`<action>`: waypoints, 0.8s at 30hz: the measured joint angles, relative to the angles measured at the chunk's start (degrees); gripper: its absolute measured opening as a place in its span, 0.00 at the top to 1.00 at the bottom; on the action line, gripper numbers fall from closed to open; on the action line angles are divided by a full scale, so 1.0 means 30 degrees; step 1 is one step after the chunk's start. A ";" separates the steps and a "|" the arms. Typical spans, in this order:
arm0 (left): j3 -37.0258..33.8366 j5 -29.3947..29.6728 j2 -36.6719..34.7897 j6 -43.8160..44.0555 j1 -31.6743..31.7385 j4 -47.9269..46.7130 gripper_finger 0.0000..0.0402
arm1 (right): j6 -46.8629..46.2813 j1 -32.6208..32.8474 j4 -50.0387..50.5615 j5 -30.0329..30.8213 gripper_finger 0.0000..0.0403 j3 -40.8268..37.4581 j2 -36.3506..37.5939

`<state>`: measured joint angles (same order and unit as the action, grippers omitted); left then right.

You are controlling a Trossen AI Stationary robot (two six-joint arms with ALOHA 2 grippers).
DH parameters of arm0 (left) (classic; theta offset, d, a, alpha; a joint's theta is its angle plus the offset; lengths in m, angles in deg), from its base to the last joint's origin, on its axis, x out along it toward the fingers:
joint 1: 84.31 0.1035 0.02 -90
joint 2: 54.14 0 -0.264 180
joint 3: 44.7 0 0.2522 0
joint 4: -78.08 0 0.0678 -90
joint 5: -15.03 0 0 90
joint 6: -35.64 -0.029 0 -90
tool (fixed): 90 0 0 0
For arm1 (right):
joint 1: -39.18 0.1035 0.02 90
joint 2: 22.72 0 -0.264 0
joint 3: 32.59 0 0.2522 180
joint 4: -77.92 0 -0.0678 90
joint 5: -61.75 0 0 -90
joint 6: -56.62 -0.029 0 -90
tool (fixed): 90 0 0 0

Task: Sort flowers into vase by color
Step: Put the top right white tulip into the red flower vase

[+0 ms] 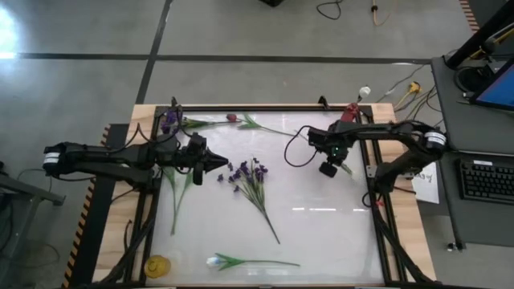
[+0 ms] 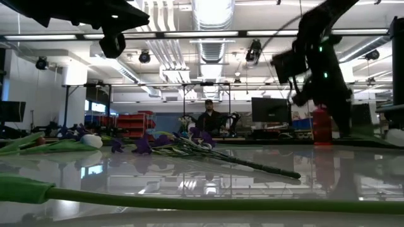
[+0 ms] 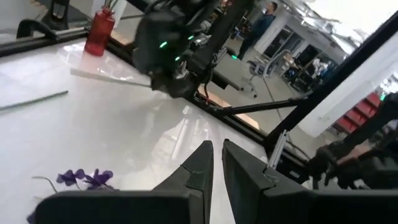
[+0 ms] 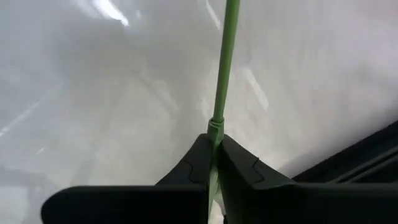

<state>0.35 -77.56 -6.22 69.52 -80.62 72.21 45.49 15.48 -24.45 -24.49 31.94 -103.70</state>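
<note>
My right gripper (image 1: 328,164) hovers over the table's right half, shut on a thin green flower stem (image 4: 224,74); its whitish blossom barely shows. My left gripper (image 1: 218,163) hangs shut and empty at centre-left, pointing at the purple spray (image 1: 249,177), which lies flat mid-table. A white tulip (image 1: 215,261) lies along the near edge. A pink-red bud (image 1: 231,118) lies by the far edge. Purple blossoms (image 1: 169,120) sit at the far-left corner. A red vase (image 1: 351,112) stands at the far right. My right gripper pinches the green stem (image 4: 216,124) between its two fingers. The stem runs straight out past the fingertips (image 4: 198,149), along them rather than across. It is lifted clear above the white table. How far back it reaches is hidden by the fingers.
Loose green stems (image 1: 181,193) lie below my left arm. A yellow object (image 1: 157,263) sits at the near-left corner. A black frame (image 1: 377,209) rims the white table. A person (image 2: 206,120) sits in the room beyond. Bare tabletop spreads across the near right.
</note>
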 joint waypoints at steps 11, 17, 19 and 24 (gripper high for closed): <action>0.0354 0.0111 0.1039 0.2815 0.0864 -0.0341 0.77 | 1.3283 0.5536 0.0065 0.6517 0.97 0.4580 0.0727; 0.2649 -0.1782 0.3626 0.5060 0.1172 -0.2014 0.52 | 1.8150 0.6885 -0.0675 1.0927 0.97 0.7226 -0.0980; 0.3640 -0.2283 0.4912 0.6219 0.1418 -0.3300 0.45 | 1.9155 0.6978 -0.1361 1.1842 0.97 0.8073 -0.1555; 0.5561 -0.4002 0.7943 0.6516 0.1745 -0.4425 0.36 | 2.1856 0.6985 -0.3332 1.3770 0.97 0.9962 -0.3015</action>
<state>17.03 -89.57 17.61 89.07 -75.38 58.93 111.06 36.44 -34.44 16.82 61.83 -112.75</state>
